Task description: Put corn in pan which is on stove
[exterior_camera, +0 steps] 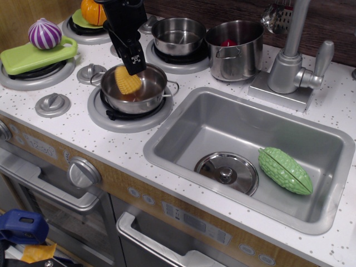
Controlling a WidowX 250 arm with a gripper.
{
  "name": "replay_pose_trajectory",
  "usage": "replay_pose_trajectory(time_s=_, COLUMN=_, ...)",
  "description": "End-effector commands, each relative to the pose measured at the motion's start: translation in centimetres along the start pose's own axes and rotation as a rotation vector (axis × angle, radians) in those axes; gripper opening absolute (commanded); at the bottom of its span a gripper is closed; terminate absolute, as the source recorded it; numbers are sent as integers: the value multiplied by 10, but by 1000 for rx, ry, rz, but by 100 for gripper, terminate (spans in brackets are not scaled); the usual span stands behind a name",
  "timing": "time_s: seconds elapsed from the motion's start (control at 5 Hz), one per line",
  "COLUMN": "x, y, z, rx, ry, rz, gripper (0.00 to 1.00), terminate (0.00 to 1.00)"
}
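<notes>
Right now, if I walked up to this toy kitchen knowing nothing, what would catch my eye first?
Probably the black gripper lowering a yellow corn into the shiny pan on the front burner of the stove. Next, the bumpy green vegetable lying in the sink beside a steel lid, and the purple onion on a green board at far left.

A toy play kitchen is shown, not a real one. A white speckled stove (67,119) with grey burner discs and knobs is set just left of a steel sink (245,150), behind which a grey faucet (292,61) stands. Oven doors with handles (55,189) are seen below the stove. Plastic toy foods are laid about, among them a green gourd (285,170) inside the sink.
</notes>
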State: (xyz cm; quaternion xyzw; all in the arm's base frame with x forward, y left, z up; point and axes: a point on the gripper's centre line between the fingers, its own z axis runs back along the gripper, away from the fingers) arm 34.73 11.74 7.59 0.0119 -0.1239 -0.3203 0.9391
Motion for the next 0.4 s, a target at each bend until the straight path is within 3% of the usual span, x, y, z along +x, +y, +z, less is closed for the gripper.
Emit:
replay_pose_trajectory(time_s=0.0, x=8, y=2, z=12, rx=31, ry=-23, rz=-19, gripper=100, terminate=0)
replay_pose_trajectory(time_s=0.2, x=8, y=2, z=12, rx=31, ry=-23, rz=-19, gripper=100, terminate=100)
